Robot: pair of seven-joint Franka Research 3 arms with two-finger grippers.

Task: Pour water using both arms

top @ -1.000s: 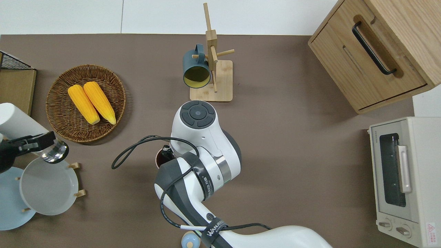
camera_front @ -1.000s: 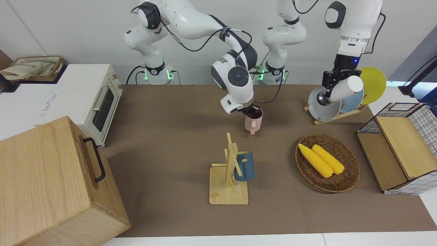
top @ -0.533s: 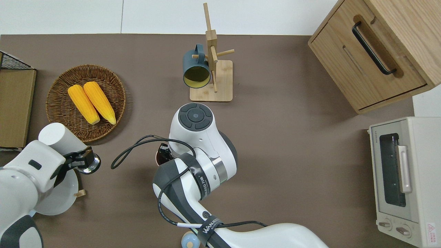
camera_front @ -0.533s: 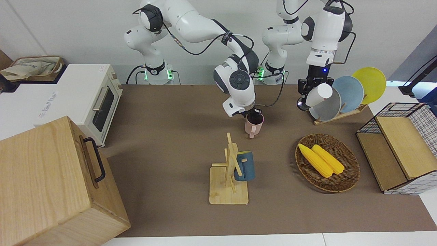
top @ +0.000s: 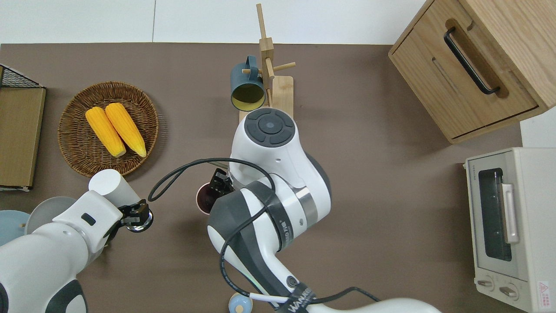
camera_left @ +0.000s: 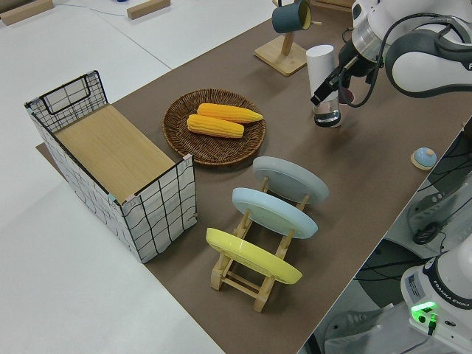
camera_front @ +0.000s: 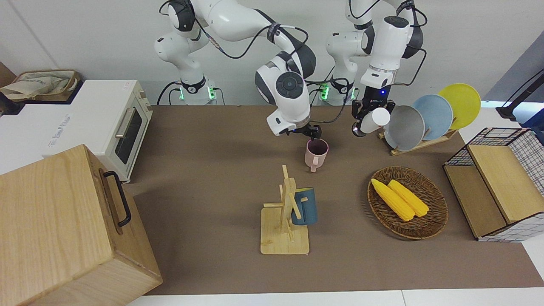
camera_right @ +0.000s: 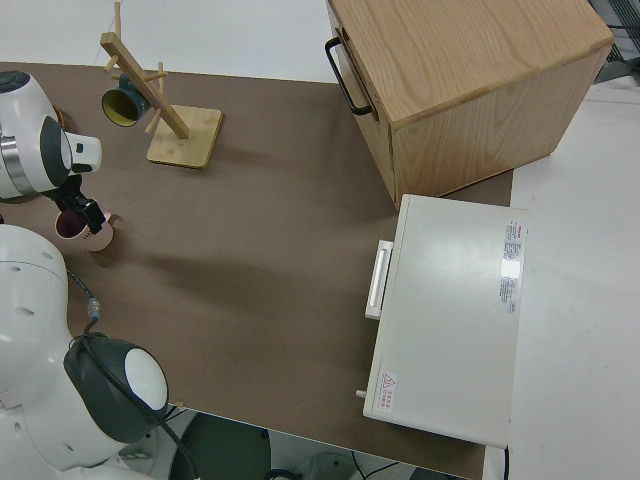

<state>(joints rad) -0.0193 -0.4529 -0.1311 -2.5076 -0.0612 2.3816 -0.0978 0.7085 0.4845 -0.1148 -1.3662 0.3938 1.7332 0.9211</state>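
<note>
A pink mug (camera_front: 316, 154) stands upright on the brown table (camera_front: 204, 191), its handle pointing away from the robots. My right gripper (camera_front: 313, 132) hangs just above the mug's rim, open and off it; in the overhead view the right gripper (top: 219, 184) is over the mug's edge. My left gripper (camera_front: 361, 115) is shut on a white bottle (camera_front: 373, 120) with a steel base, held tilted in the air. In the overhead view the bottle (top: 109, 186) is over bare table between the plate rack and the mug (top: 203, 199).
A wooden mug rack with a blue mug (camera_front: 304, 206) stands farther from the robots than the pink mug. A wicker basket (camera_front: 440, 221) with two corn cobs, a plate rack (camera_front: 418, 144), a wire crate (camera_front: 527, 153), a toaster oven (camera_front: 110, 123) and a wooden box (camera_front: 63, 229) ring the table.
The left arm has carried the bottle from over the plate rack toward the pink mug. The right gripper has let go of the mug's rim and risen, leaving the mug on the table.
</note>
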